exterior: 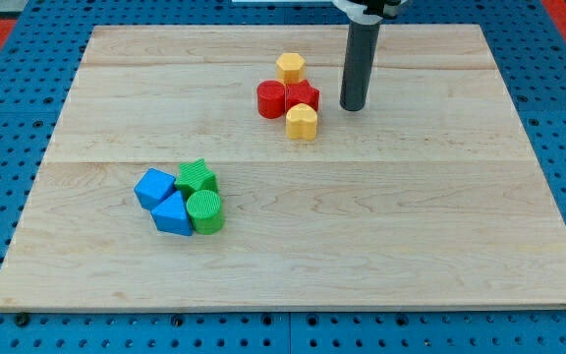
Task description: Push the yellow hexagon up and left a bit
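Observation:
The yellow hexagon (290, 67) sits on the wooden board near the view's top centre. Just below it are a red cylinder (271, 99) and a red star (303, 96), touching each other. A yellow heart-shaped block (302, 122) sits under the red star. My tip (353, 106) rests on the board to the right of the red star and lower right of the yellow hexagon, apart from all blocks.
At the view's lower left is a tight cluster: a blue cube-like block (153, 187), a blue block (173, 214), a green star (197, 177) and a green cylinder (204, 210). The wooden board (411, 246) lies on a blue pegboard.

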